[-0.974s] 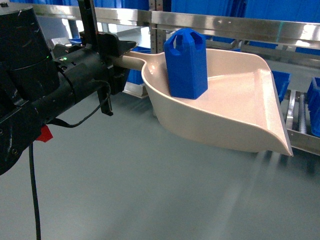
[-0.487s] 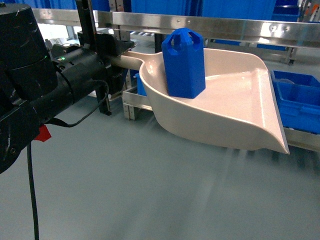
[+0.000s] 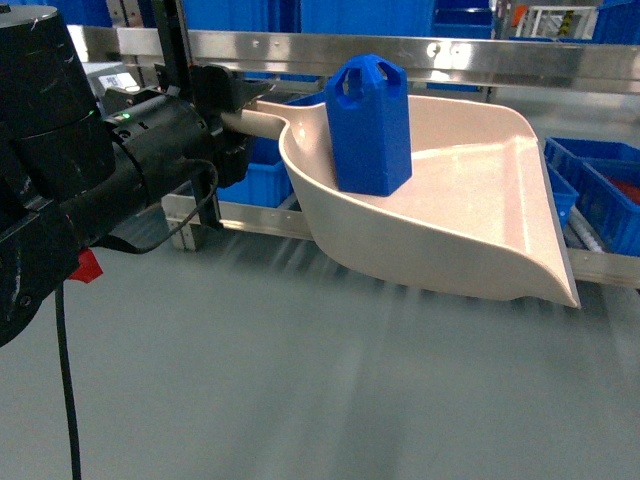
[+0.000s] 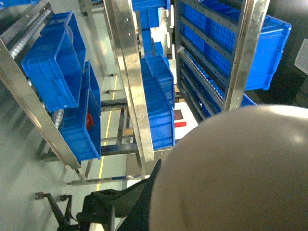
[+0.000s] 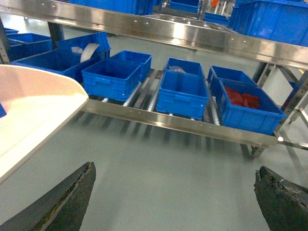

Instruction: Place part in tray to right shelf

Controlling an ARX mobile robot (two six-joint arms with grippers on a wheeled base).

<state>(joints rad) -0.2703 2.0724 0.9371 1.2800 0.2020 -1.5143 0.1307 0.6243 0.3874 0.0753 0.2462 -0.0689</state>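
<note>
Steel shelf (image 3: 400,55) with blue crates (image 5: 183,94) fills my view ahead. My left gripper (image 3: 225,120) clamps the tray (image 3: 470,215) handle — the part (image 3: 368,125) stands upright inside. My right gripper (image 5: 175,202) hangs wide open, empty.

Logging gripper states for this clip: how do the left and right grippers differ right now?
The left gripper is at the scoop's handle and appears clamped on it, carrying the scoop with the blue block standing inside. The right gripper holds nothing, its fingers spread wide above the bare floor. Both are black and face the shelf of blue crates.
</note>
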